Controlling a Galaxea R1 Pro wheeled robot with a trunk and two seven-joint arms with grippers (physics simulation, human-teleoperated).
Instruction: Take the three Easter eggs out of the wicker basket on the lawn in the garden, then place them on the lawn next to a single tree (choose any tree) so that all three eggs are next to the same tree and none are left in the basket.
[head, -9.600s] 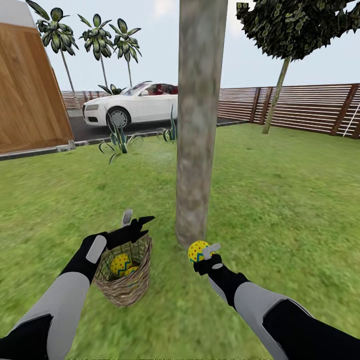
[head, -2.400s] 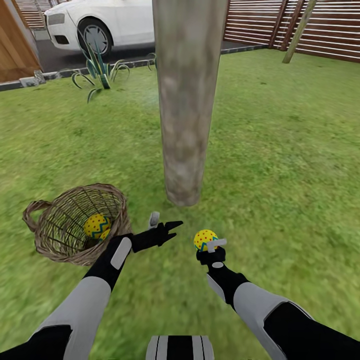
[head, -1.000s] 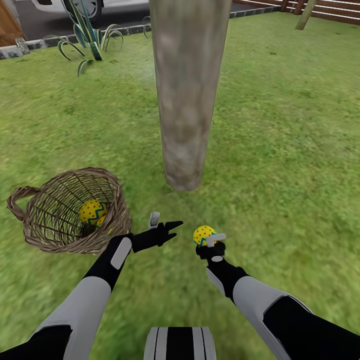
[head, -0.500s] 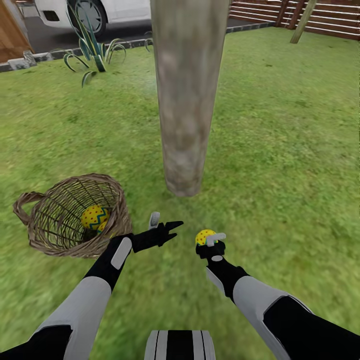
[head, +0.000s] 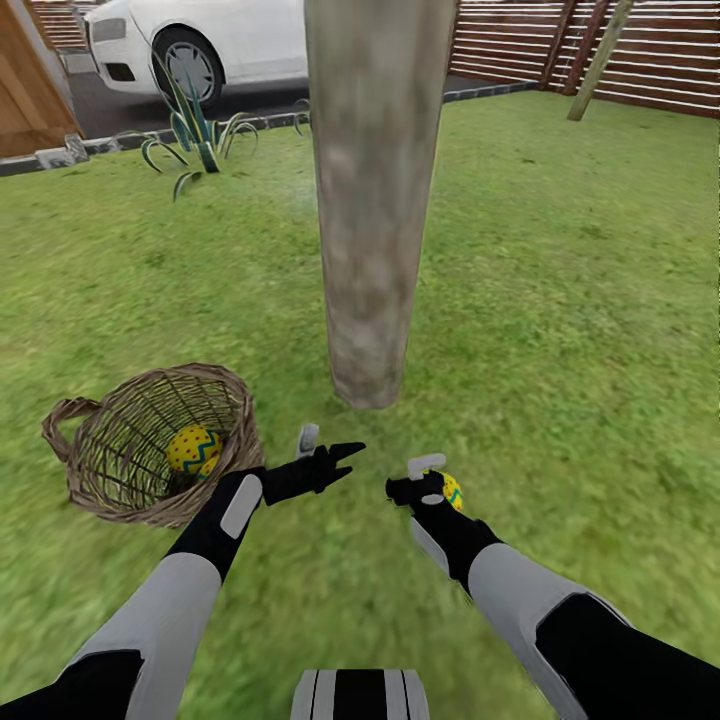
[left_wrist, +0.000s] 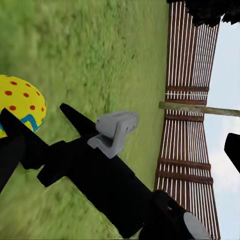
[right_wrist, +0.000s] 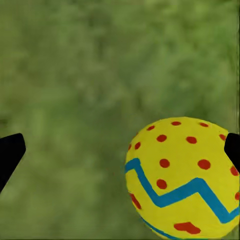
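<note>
Head view: the released egg (head: 453, 491) lies just beside your right claw (head: 413, 477), at about 3 o'clock from it, and seems to be still at claw height above the lawn (head: 560, 300) near the foot of the tree (head: 372, 250), which stands at about 11 o'clock from the egg.
Right claw: spread wide and gripping nothing.
Left claw (head: 325, 448): opened out and empty, hanging over bare grass between the wicker basket (head: 236, 385) and the right claw.
Next pick, as I judge it: two eggs (head: 195, 447) lie in the basket, one partly hidden behind the other. They sit at about 9 o'clock from your left claw and close by — the left arm is clearly the nearer one.
Long axis: the basket stands upright with its mouth facing up, so you would reach in across the near rim. How the eggs' own long axes run, I cannot tell through the weave.
Right wrist view: the two dark tips stand far apart with grass between them, and the egg (right_wrist: 182, 180) lies hard by one tip — a gap the head view does not make plain.
Left wrist view: the same egg (left_wrist: 20, 106) beyond a black arm.
</note>
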